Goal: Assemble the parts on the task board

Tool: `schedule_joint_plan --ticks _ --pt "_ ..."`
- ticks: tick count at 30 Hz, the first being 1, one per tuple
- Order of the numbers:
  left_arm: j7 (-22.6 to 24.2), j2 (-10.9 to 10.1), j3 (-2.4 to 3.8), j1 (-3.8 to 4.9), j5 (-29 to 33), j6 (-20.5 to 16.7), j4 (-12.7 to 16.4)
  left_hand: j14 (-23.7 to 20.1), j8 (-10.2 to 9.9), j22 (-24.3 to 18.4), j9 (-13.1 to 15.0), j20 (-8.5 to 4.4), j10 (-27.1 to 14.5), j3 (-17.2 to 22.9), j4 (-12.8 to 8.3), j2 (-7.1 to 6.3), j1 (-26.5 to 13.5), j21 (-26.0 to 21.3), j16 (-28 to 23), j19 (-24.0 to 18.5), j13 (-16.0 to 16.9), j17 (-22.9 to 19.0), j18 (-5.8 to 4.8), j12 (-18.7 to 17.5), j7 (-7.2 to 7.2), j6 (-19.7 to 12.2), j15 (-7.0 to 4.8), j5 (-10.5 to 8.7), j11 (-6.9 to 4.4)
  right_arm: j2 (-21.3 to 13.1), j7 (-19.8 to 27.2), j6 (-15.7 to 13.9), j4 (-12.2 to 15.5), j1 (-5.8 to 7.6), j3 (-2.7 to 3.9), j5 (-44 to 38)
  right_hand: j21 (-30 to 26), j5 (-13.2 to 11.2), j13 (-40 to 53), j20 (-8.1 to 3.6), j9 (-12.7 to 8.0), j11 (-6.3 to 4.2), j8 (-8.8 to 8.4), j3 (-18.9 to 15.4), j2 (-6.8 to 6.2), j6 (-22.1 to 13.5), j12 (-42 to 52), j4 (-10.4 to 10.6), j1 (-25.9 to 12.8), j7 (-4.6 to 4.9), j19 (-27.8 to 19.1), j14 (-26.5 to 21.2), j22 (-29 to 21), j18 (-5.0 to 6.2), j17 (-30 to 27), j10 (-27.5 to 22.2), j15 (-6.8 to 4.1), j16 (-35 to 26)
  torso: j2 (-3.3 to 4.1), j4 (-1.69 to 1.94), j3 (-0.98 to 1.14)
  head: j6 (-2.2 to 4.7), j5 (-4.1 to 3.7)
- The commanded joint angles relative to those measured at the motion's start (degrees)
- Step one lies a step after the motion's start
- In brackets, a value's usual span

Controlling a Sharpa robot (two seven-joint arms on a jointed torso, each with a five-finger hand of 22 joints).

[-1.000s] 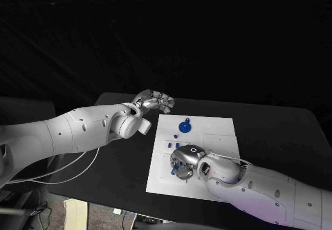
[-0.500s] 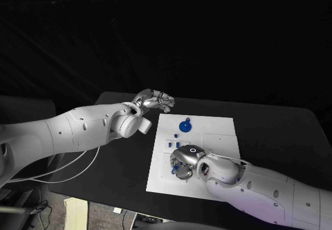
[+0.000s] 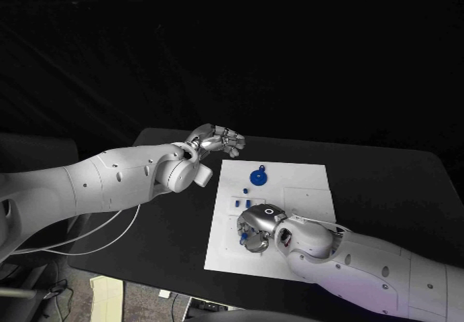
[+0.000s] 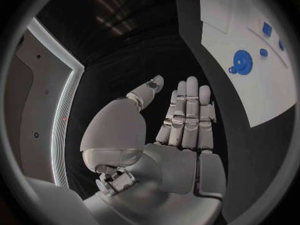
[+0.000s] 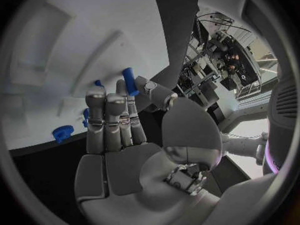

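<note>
White and flat, the task board [image 3: 290,201] lies in the middle of the black table [image 3: 387,181], and everything else is placed from it. The right hand [image 3: 259,228] sits low over the board's near left part, palm down. In the right wrist view its fingers [image 5: 106,115] lie straight and close together, and a small blue peg [image 5: 129,81] stands pinched between a fingertip and the thumb. Another small blue part [image 5: 85,117] shows beside those fingers, and a large blue gear [image 5: 62,133] lies near the board's edge.

Farther up the board the large blue gear [image 3: 258,177] rests flat, with a smaller blue piece [image 3: 262,166] just beyond it. A few small blue parts [image 3: 242,200] lie between that gear and the right hand.

The left hand [image 3: 218,140] hovers above the table just off the board's far left corner, apart from it. Its fingers [image 4: 186,110] are stretched out side by side, the thumb set off, holding nothing.
</note>
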Motion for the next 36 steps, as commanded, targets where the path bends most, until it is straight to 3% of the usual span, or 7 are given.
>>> schedule_joint_plan --ticks 1,11,24,32,34,35,36 --pt "0.49 0.15 0.04 0.06 0.28 0.46 0.1 0.33 0.38 0.06 -0.05 -0.02 -0.42 0.05 0.19 0.17 -0.23 -0.37 -0.2 0.37 -0.05 0.11 0.61 0.15 -0.12 -0.43 0.07 0.19 0.14 0.0 0.97 0.78 0.25 -0.29 -0.21 2.47 0.36 0.8 -0.38 -0.46 -0.35 0.51 -0.93 -1.25 -1.28 -1.44 -0.83 0.19 -1.3 0.47 -0.03 0.12 1.1 4.51 -0.12 -1.77 0.79 -0.34 0.01 -0.01 0.0 -0.01 0.04" --pt "0.5 0.1 0.04 0.06 0.28 0.54 0.09 0.34 0.39 0.08 -0.06 -0.01 -0.43 0.03 0.2 0.14 -0.25 -0.39 -0.26 0.37 -0.06 0.17 0.6 0.15 -0.11 -0.45 0.08 0.17 0.14 -0.24 0.8 -2.19 0.19 -0.28 -0.21 3.41 -0.13 1.27 -1.83 -0.52 -1.16 2.37 -3.47 -2.19 -3.67 -5.98 -3.68 0.82 -0.55 2.58 0.39 0.2 0.72 4.51 -0.31 -6.57 2.57 -0.32 -0.01 -0.01 0.03 -0.04 0.11" --pt "0.45 0.09 0.04 0.06 0.28 0.7 0.09 0.33 0.4 0.1 -0.08 0.0 -0.45 0.01 0.21 0.12 -0.27 -0.42 -0.32 0.37 -0.07 0.24 0.59 0.14 -0.1 -0.48 0.09 0.15 0.15 -0.98 0.92 -6.22 0.84 -0.27 -0.21 5.84 -0.44 1.68 -2.27 -0.42 -1.18 2.68 -3.78 -2.07 -4.44 -6.77 -4.01 1.83 -0.23 2.96 0.53 0.15 0.63 4.51 -0.43 -7.22 2.88 -0.25 0.0 0.02 0.0 -0.04 0.02" --pt "0.32 -0.05 0.04 0.06 0.28 0.81 0.07 0.33 0.4 0.11 -0.08 0.0 -0.45 0.0 0.21 0.11 -0.29 -0.44 -0.36 0.36 -0.07 0.27 0.59 0.14 -0.1 -0.49 0.09 0.14 0.16 -2.13 1.64 -7.18 1.69 -0.22 -0.2 7.86 -0.75 0.21 -2.71 -0.29 -1.37 3.1 -4.36 -2.96 -6.18 -8.01 -4.57 2.5 -0.99 3.46 0.32 -0.22 0.61 4.51 -0.55 -8.37 3.3 -0.37 -0.02 -0.02 -0.01 0.13 -0.11" --pt "0.26 -0.08 0.03 0.06 0.28 0.82 0.06 0.33 0.4 0.12 -0.09 0.01 -0.47 -0.03 0.22 0.07 -0.33 -0.45 -0.39 0.36 -0.08 0.3 0.58 0.13 -0.09 -0.51 0.1 0.12 0.16 -2.45 1.92 -7.75 2.06 -0.17 -0.19 8.3 -0.85 -0.56 -3.07 -0.17 -1.65 3.41 -5.0 -4.0 -7.34 -9.18 -5.24 2.62 -2.08 3.9 0.11 -0.47 0.62 4.47 -0.59 -9.6 3.67 -0.48 -0.03 -0.03 0.0 0.16 -0.12" --pt "0.26 -0.08 0.03 0.06 0.28 0.82 0.05 0.33 0.4 0.12 -0.09 0.01 -0.47 -0.04 0.23 0.07 -0.34 -0.46 -0.4 0.36 -0.08 0.31 0.58 0.13 -0.09 -0.51 0.1 0.11 0.16 -2.61 1.95 -7.82 2.23 -0.15 -0.19 8.42 -1.3 -0.07 -3.84 0.07 -2.23 4.24 -6.35 -5.96 -8.63 -11.73 -6.64 2.9 -4.14 4.93 -0.64 -1.27 0.55 4.4 -0.76 -12.32 4.61 -0.93 -0.03 -0.03 0.0 0.16 -0.12" --pt "0.26 -0.1 0.03 0.07 0.28 0.78 0.05 0.33 0.4 0.12 -0.09 0.01 -0.47 -0.04 0.23 0.07 -0.34 -0.46 -0.4 0.36 -0.08 0.32 0.58 0.13 -0.09 -0.51 0.1 0.11 0.16 -2.8 1.96 -7.85 2.43 -0.09 -0.18 8.6 -1.71 0.8 -4.18 0.1 -2.4 4.8 -6.74 -6.84 -8.52 -12.65 -6.99 3.0 -4.43 5.36 -1.21 -1.75 0.46 4.51 -0.86 -13.2 4.94 -1.13 -0.03 -0.04 0.01 0.2 -0.13"
